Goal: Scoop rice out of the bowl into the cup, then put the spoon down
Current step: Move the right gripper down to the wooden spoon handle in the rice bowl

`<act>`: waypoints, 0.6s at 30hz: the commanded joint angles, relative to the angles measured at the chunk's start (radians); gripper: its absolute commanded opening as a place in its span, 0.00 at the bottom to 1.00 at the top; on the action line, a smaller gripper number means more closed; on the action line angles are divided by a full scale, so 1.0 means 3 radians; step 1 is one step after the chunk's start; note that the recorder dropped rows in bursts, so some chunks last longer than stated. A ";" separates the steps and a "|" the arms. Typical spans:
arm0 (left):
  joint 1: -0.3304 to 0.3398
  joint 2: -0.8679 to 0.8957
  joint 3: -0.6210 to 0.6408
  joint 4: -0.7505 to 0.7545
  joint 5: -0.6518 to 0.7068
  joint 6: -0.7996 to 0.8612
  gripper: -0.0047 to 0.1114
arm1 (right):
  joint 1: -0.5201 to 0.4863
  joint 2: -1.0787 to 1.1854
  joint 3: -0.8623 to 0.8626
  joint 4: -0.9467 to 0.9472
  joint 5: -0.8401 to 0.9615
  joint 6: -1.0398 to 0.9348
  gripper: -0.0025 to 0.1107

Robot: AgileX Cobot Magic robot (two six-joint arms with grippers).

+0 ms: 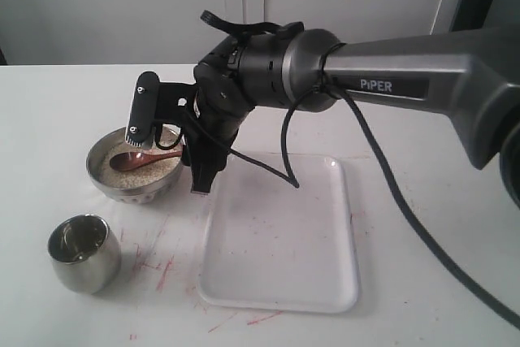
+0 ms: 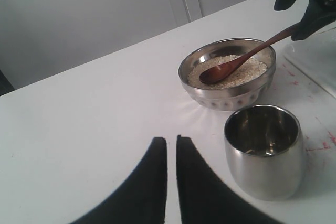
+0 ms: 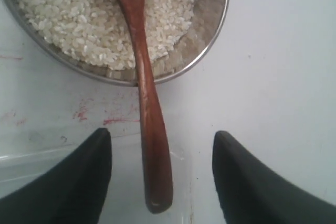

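Resting head-down in the rice (image 3: pixel 68 19), the spoon (image 3: pixel 149 129) leans on the bowl (image 2: pixel 231 97) rim, so its handle juts out for grabbing. My right gripper (image 3: pixel 161 136) straddles that handle, jaws wide (nothing gripped yet). My left gripper (image 2: pixel 170 140) hangs near the cup (image 2: pixel 262 150), slightly open and empty.

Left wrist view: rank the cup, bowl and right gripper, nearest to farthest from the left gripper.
1. Cup, just ahead of the left gripper.
2. Bowl, behind the cup.
3. Right gripper, beyond the bowl, at the spoon handle.
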 commanded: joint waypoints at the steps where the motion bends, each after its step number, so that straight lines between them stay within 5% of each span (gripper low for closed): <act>1: -0.0009 -0.0003 -0.0011 -0.0023 -0.0020 -0.0005 0.16 | -0.0002 -0.0011 -0.0098 0.0026 0.0247 0.0021 0.48; 18: -0.0009 -0.0003 -0.0011 -0.0023 -0.0020 -0.0005 0.16 | -0.0002 0.0202 -0.0104 0.0077 0.0107 -0.0008 0.48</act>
